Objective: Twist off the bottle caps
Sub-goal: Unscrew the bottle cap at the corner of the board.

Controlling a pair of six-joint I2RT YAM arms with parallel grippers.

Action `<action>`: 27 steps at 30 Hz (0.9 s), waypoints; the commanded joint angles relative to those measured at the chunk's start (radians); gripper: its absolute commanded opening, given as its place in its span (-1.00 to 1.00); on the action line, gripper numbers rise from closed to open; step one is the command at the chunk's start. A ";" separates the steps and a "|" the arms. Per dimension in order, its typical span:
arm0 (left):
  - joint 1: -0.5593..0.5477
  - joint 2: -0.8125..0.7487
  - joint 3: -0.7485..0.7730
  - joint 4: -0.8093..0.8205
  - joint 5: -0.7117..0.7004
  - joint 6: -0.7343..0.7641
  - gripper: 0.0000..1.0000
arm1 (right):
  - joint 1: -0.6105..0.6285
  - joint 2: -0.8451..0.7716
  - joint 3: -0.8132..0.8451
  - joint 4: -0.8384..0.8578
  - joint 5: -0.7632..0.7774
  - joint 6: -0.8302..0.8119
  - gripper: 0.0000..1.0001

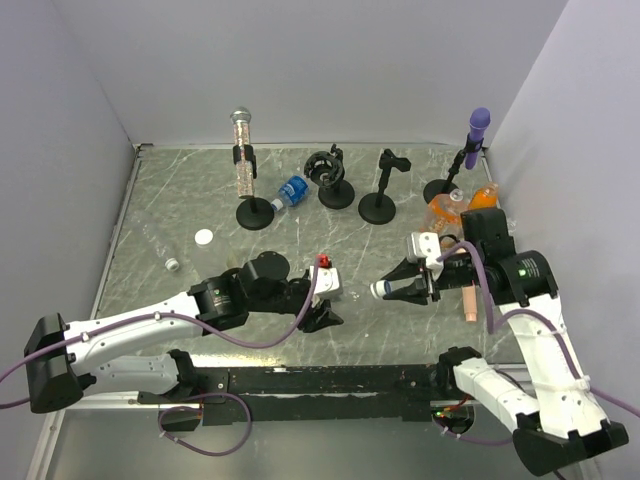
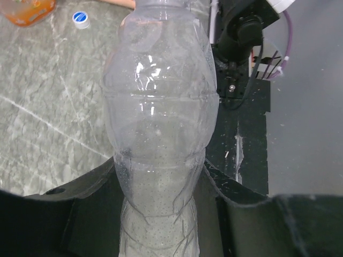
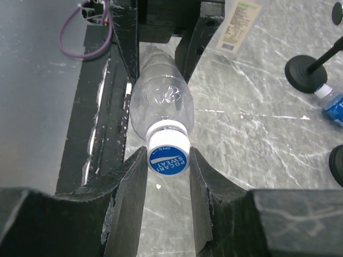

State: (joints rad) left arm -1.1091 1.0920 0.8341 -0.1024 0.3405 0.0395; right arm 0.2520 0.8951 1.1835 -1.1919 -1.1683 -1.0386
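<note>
A clear bottle (image 2: 161,123) is held level above the table between my two grippers. My left gripper (image 2: 161,214) is shut on its lower body, with a black jaw on each side; from above this gripper (image 1: 322,305) sits near the table's front middle. The bottle's neck (image 3: 161,101) points at my right gripper (image 3: 168,156), which is shut on the white bottle cap with a blue top (image 3: 168,155). In the top view the right gripper (image 1: 392,290) meets that cap (image 1: 379,290) just right of centre.
Clear bottles with white caps are at the left (image 1: 204,238) (image 1: 172,265). A blue-labelled bottle (image 1: 291,192) lies among black stands (image 1: 255,212) (image 1: 376,208), and orange bottles (image 1: 445,212) lie at the right. A silver microphone (image 1: 241,150) and a purple one (image 1: 478,125) stand at the back.
</note>
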 commanded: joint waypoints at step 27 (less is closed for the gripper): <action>0.022 -0.064 -0.023 0.067 -0.313 -0.003 -0.56 | -0.134 0.090 0.041 0.282 0.013 0.880 0.85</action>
State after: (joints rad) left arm -1.0882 1.0428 0.8169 -0.0902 0.1398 0.0189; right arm 0.1329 0.9565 1.2678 -1.0260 -1.1248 -0.4416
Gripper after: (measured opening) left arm 0.496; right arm 0.912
